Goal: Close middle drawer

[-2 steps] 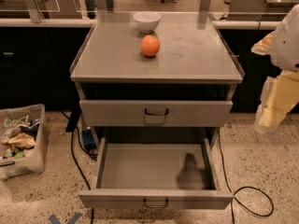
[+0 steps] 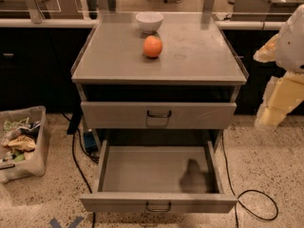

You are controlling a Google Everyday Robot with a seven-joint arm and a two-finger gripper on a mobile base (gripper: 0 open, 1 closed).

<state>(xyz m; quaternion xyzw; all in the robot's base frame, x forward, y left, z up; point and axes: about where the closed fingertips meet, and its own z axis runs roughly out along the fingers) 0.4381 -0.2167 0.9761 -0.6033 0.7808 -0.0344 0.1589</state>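
The middle drawer [image 2: 158, 202] is the wide shallow grey one, pulled far out at the bottom of the camera view. Its low front panel has a small dark wire handle [image 2: 158, 207], and its inside is bare with a dark shadow at the right. Above it sits a grey drawer with a taller front [image 2: 158, 115] and a handle of about the same size. My white and cream arm is at the right edge, and its gripper [image 2: 270, 118] hangs to the right of the cabinet, apart from both drawers.
An orange [image 2: 152, 46] and a white bowl [image 2: 149, 21] sit on the cabinet top [image 2: 199, 56]. A clear bin of scraps [image 2: 21, 144] stands on the floor at left. Black cables [image 2: 259, 205] lie on the floor at right and left of the cabinet.
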